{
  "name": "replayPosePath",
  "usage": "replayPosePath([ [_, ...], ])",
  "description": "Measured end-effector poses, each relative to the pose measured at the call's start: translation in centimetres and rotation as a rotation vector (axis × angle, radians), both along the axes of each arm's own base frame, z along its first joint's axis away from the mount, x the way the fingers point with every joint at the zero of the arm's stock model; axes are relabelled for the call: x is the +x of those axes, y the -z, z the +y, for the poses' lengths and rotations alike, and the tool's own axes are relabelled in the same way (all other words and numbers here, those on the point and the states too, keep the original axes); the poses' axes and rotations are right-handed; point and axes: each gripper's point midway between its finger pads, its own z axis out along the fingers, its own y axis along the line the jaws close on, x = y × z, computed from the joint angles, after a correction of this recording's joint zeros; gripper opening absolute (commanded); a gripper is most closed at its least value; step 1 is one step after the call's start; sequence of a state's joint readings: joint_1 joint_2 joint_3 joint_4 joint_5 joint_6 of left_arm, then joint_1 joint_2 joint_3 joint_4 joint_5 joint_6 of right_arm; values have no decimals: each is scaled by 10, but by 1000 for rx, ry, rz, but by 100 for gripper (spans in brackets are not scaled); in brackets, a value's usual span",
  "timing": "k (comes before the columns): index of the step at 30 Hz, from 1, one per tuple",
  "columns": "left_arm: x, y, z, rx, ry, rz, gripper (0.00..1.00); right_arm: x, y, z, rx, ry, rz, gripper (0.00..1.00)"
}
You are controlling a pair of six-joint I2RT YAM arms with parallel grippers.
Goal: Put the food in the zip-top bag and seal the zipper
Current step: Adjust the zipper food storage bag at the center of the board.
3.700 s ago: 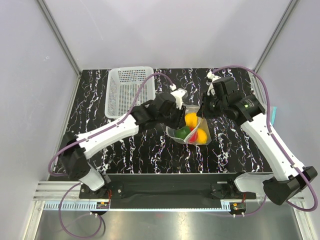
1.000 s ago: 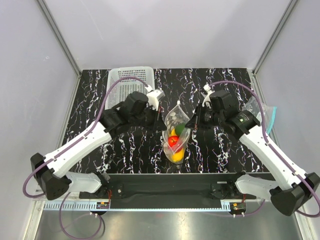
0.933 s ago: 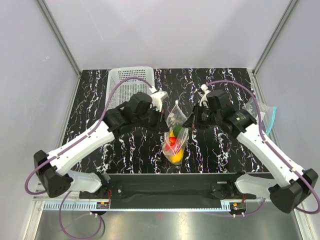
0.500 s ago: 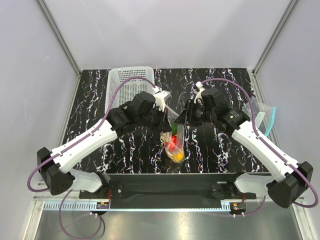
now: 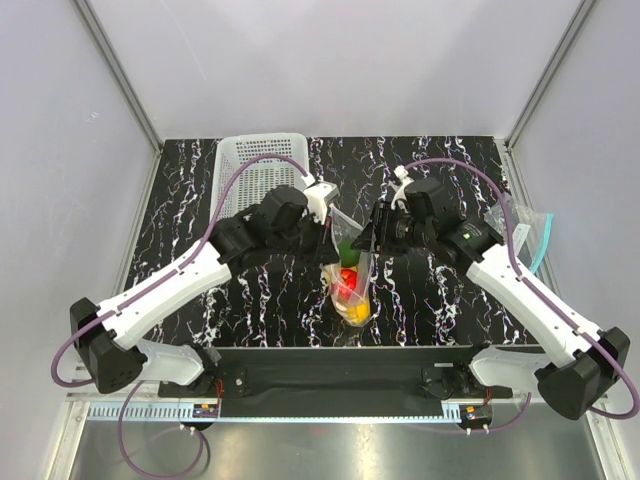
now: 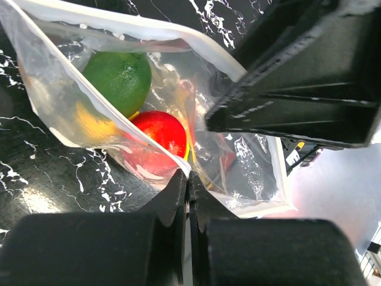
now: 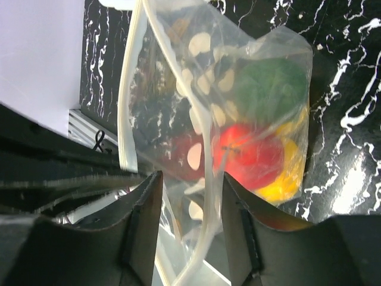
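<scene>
Between both claws is the bag (image 5: 351,288), holding green fruit (image 6: 122,77), red fruit (image 6: 162,132) and yellow fruit (image 6: 89,125). Only wrist views show grips: left claw (image 6: 187,179) pinches its zipper (image 6: 119,24); right claw (image 7: 189,180) stands parted around it.

Bag (image 5: 350,272): clear soft plastic, white dots, slack and creased, slung between the two grippers.

Zipper (image 6: 128,25): pale whitish strip, unsealed, halves spread wide at the mouth. Near half runs down into the left gripper (image 6: 187,177) and is pinched there. Other half passes through the gap of the right gripper (image 7: 191,179), whose jaws stand apart.

Food, all inside: green fruit (image 6: 122,80) nearest the mouth, red fruit (image 6: 159,134) touching it, just ahead of the left gripper, yellow fruit (image 6: 92,125) pressed under both. How many yellow ones is unclear.
</scene>
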State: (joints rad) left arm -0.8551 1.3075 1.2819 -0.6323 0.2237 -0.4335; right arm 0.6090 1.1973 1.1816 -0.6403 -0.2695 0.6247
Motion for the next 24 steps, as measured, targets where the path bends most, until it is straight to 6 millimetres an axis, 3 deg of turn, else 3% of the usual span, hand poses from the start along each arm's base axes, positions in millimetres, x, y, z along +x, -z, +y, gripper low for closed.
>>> replayPosePath([
  [1,0,0,1,1,-2,-2,3,-2,-1,-1,1,0,-3,47],
  [2,1,-1,2,3,-5,-6,2,-5,-2,-4,0,-2,-4,34],
  [6,8,-1,9,9,-25,-15,2,-15,-8,-10,-3,-15,-20,0],
  [11,25,-2,22,10,-71,-22,1,-21,-8,-9,-6,-30,-14,0],
  [16,30,-6,24,19,-22,-63,1,-38,-10,12,29,-91,-12,0],
  [20,35,-17,19,31,44,-124,0,-44,-18,34,79,-135,-22,48],
  [24,35,-15,23,68,85,-156,0,-40,-22,41,96,-146,-50,61],
])
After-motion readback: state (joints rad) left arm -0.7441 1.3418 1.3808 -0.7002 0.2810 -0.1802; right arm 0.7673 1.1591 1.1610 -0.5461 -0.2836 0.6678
